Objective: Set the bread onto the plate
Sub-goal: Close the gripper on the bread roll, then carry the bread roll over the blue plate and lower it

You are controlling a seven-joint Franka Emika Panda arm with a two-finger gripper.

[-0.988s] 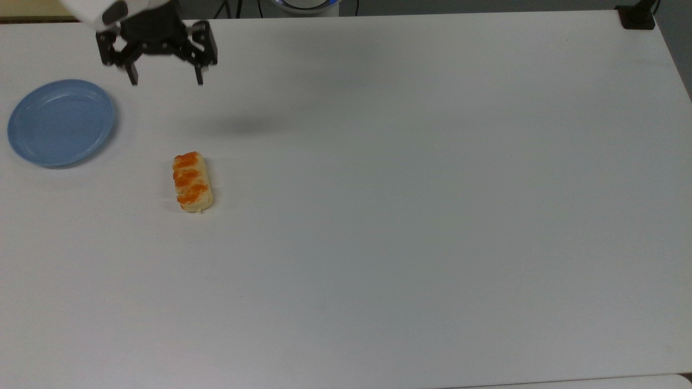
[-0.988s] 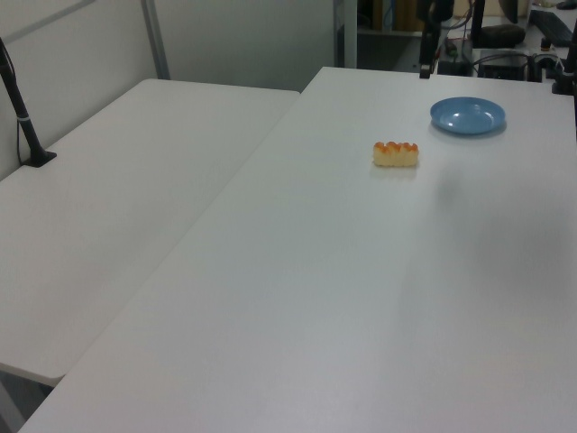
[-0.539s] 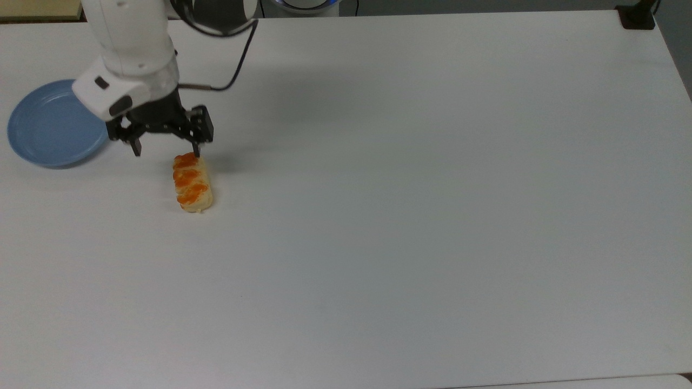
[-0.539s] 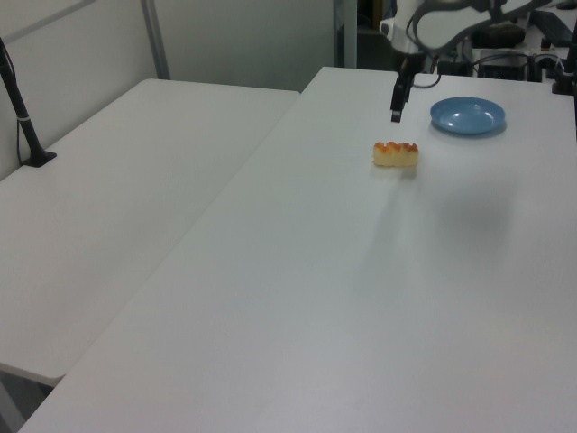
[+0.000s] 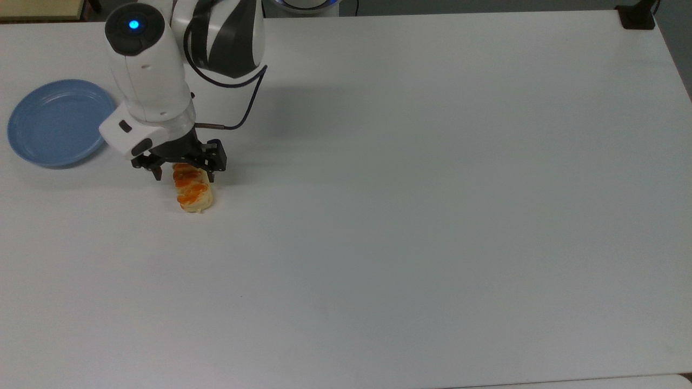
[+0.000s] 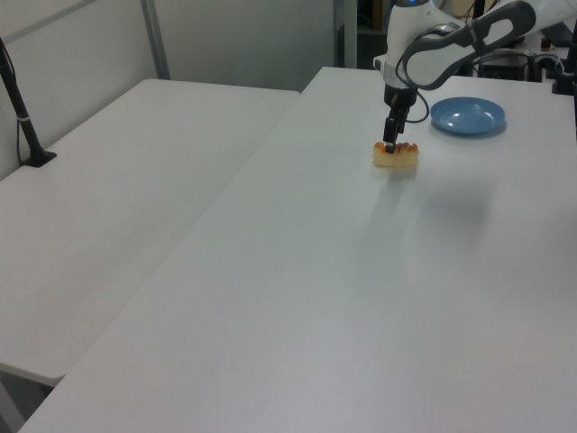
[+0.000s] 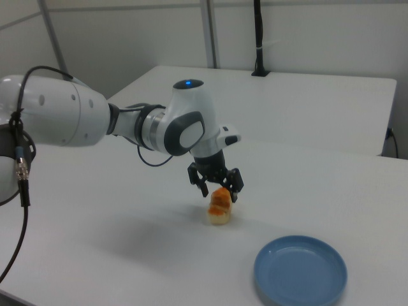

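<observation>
I have the gripper (image 5: 185, 173) low over the bread (image 5: 192, 189), jaws spread astride its middle. The bread lies flat on the worktop (image 5: 432, 216), long axis crossing the jaw gap, so I judge closing pinches its narrow width.

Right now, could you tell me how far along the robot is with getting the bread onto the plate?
Done: the gripper is down at the bread, open fingers straddling its middle. In hand: the grasp, not yet closed; the bread lies on the table. Left: close, lift, carry toward the top view's left and set it on the plate, which holds nothing.
</observation>
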